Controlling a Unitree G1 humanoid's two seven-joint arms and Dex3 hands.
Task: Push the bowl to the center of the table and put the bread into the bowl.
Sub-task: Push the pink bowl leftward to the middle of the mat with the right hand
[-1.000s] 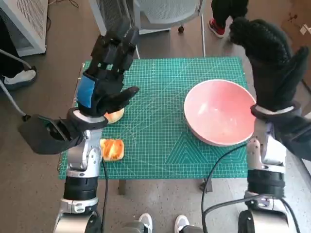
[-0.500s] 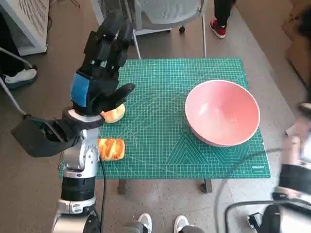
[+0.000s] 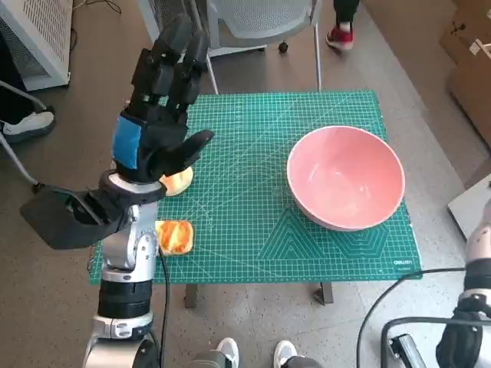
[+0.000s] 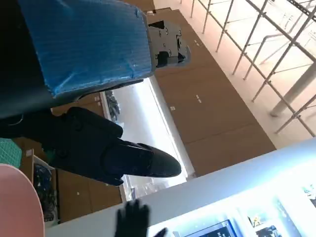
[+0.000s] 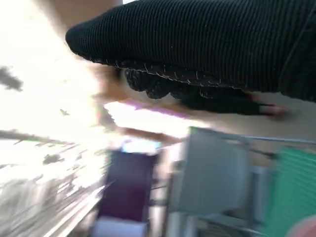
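So, going across the table from our left side to the right:

- We're holding our left hand [image 3: 157, 115] up above the table's left edge, fingers spread and nothing in it, so it's wide open. In the left wrist view we're mostly looking at our own hand with blue tape, brown cabinets and lit shelves, so no help there.
- We're seeing two pieces of bread on the green cutting mat [image 3: 253, 207]: a pale roll [image 3: 179, 182] partly tucked under that raised hand, and an orange-topped piece [image 3: 176, 236] near the mat's front-left corner. Neither is being touched.
- We're guessing here, but the low thumb is sitting right over the roll, so dropping straight down could squash it or knock it off the left edge.
- The pink bowl [image 3: 346, 178] is sitting empty on the right half of the mat, well apart from the bread and clearly not centered, so the push isn't done.
- Our right hand [image 5: 207, 49] is only showing as a blurry glove band in the right wrist view, so we can't tell whether it's open or closed. In the head view just the forearm is peeking in at the lower right.
- Biggest worry, as we're judging it: shoving the bowl's high rim could tip or spin it instead of sliding it, or send it too far toward the bread.
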